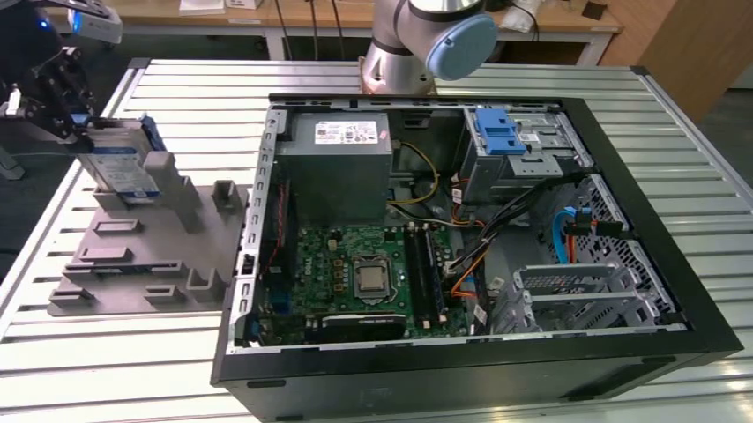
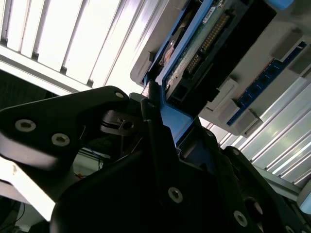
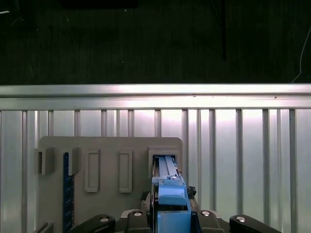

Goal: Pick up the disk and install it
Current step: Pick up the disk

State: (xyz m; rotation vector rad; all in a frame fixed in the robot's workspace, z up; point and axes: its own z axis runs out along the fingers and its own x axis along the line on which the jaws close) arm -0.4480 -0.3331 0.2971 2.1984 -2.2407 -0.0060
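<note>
No text is legible. The power-supply box (image 1: 339, 172) carries a white sticker (image 1: 341, 132); its print is too small to make out. The disk (image 1: 115, 150) bears a blue-and-white label (image 1: 130, 176), wording unreadable. Markings on the motherboard (image 1: 341, 264) are likewise indistinct. No numbers or signs can be deciphered.

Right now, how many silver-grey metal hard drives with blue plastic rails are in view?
1. The silver-grey hard drive stands on edge in the grey plastic fixture at the exterior view's left, gripped by the black gripper. The silver metal cage could hide another.
</note>
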